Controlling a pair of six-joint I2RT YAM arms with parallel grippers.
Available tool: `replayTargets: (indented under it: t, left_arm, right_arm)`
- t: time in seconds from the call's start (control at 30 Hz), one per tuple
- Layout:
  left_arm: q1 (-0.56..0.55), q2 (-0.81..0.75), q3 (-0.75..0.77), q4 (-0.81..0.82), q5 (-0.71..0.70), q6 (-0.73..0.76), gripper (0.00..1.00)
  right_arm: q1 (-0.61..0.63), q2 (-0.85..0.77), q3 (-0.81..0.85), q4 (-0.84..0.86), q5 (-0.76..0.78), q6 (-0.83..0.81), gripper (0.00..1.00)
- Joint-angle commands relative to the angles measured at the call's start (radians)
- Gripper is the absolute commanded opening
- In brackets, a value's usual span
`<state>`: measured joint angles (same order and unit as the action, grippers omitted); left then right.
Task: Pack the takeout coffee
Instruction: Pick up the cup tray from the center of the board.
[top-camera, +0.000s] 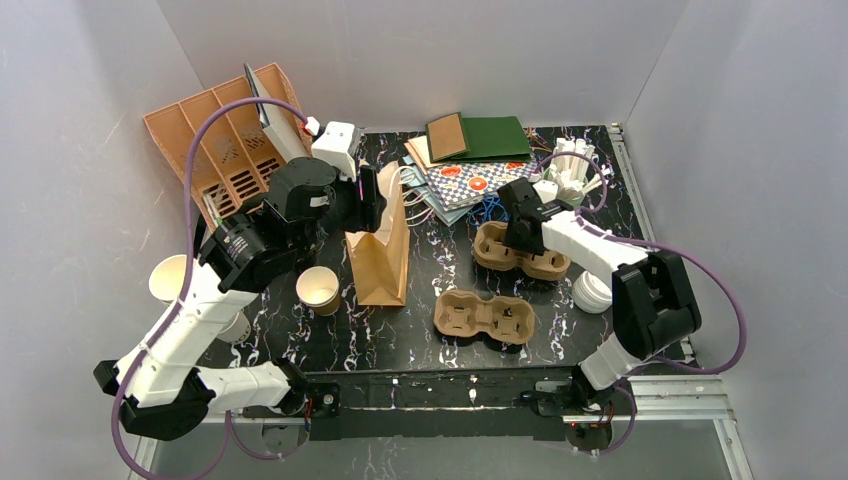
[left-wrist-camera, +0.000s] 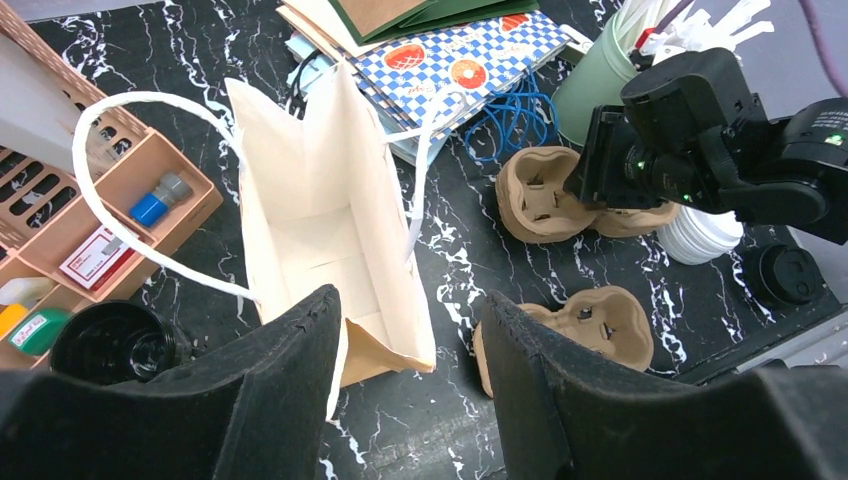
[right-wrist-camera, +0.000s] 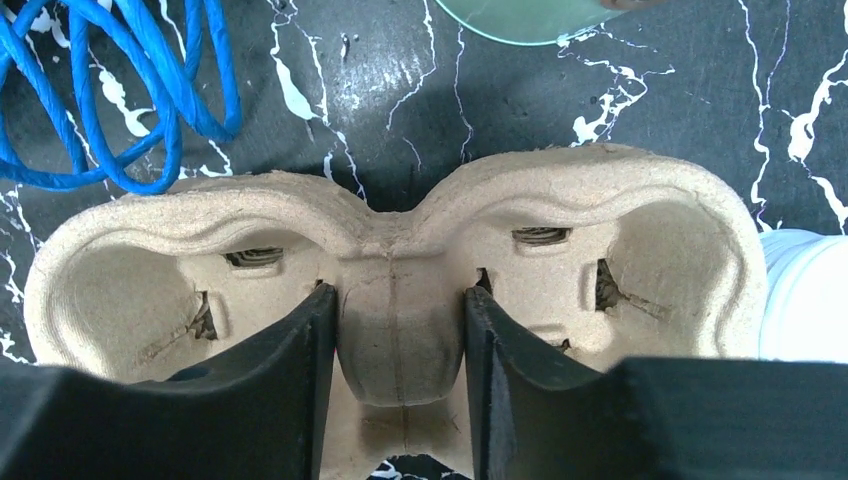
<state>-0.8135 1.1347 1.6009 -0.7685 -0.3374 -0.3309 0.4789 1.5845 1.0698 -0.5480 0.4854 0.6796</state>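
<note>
Take the black marbled bench (top-camera: 390, 335) first, with open paper bag (top-camera: 380, 250) upright at centre. Behind-right, find far cup carrier (top-camera: 492, 250), its centre post clenched by right end effector (right-wrist-camera: 398, 300). Left of bag, spot tan coffee cup (top-camera: 318, 290), unlidded. Above bag, see left end effector (left-wrist-camera: 410, 310) released, empty. Probably fetching carrier; next, lift level toward cup.

no text readable (checkered paper (left-wrist-camera: 480, 45) logos blurred)
</note>
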Motion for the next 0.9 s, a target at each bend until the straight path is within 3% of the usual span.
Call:
replayTargets:
  t: [0.0,0.17,0.33,0.63,0.87]
  left_arm:
    - [0.0,-0.027,-0.004,-0.015,-0.038,0.025,0.52]
    - [0.0,-0.031,-0.013,-0.012,-0.038,0.029,0.52]
    - [0.0,-0.042,-0.031,0.002,-0.038,0.029,0.52]
    - [0.0,-0.036,-0.043,0.023,-0.001,0.014,0.52]
    - [0.0,-0.037,-0.055,0.03,0.008,0.012,0.52]
  right_arm:
    - [-0.003,-0.072,0.057,-0.05,-0.027,0.012,0.42]
    - [-0.007,-0.199,0.087,-0.098,0.0,-0.059,0.38]
    - [-0.044,-0.239,0.082,-0.144,-0.038,-0.262,0.32]
    - [-0.258,-0.187,0.1,-0.103,-0.188,-0.41,0.3]
    - [-0.362,-0.064,0.121,0.002,-0.121,-0.504,0.3]
